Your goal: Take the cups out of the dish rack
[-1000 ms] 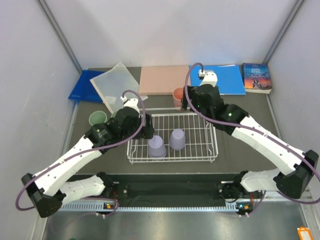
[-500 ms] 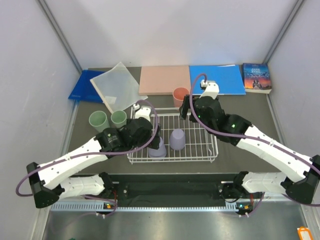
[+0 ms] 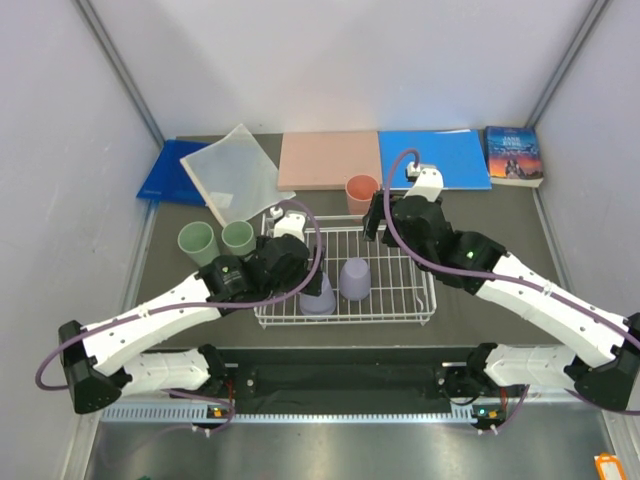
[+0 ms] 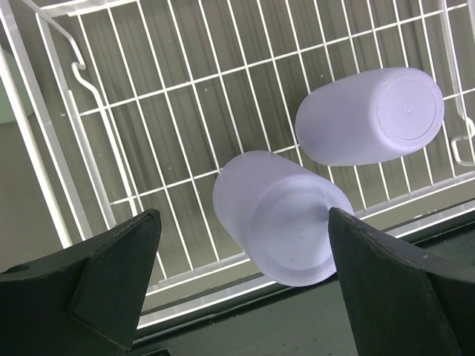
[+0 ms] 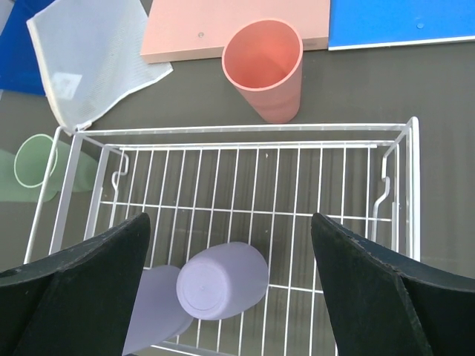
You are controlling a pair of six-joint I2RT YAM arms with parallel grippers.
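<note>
Left tool (image 4: pixel 243 215) wide open, holding nothing, above the near purple cup (image 4: pixel 278 226), which sits bottom-up in the rack (image 4: pixel 148 111) beside the far purple cup (image 4: pixel 371 115). Right tool (image 5: pixel 230 219) is also open and empty, over the rack. On the counter (image 5: pixel 371 81): pink cup (image 5: pixel 265 67) upright just behind the rack; green cup (image 3: pixel 197 241) and second green cup (image 3: pixel 238 237) to its left.

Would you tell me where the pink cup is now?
In the top view, the pink cup stands upright just beyond the far rim of the dish rack, near its middle, in front of the pink board.
</note>
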